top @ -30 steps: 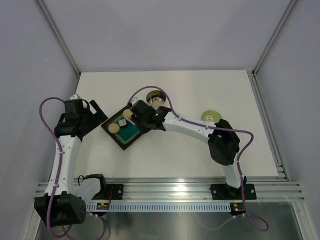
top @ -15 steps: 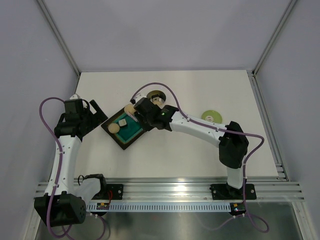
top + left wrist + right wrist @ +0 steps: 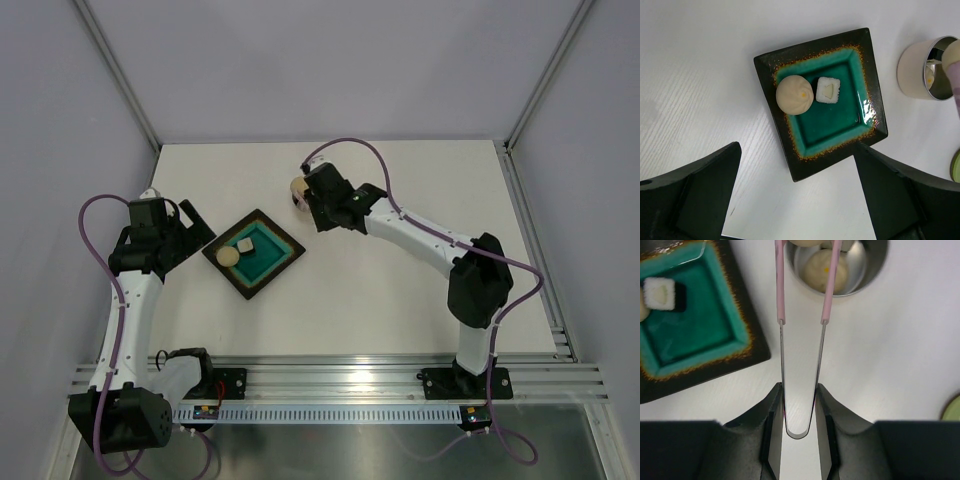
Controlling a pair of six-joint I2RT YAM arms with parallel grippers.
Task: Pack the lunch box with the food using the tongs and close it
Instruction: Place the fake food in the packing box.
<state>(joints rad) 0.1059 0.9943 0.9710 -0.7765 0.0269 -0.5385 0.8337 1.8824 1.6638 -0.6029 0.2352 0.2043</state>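
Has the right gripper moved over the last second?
Yes. The right gripper, shut on the thin pale pink tongs, has swung away from the dark square teal-lined tray, up and right in the top view, to the round shiny steel tin.

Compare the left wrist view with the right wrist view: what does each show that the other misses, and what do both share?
Only the left wrist view shows the whole tray with the entire dough ball and the open left gripper. Only the right wrist view shows the right gripper clamped on the tongs. Both show the white cube, the lunch box and the lid's edge.
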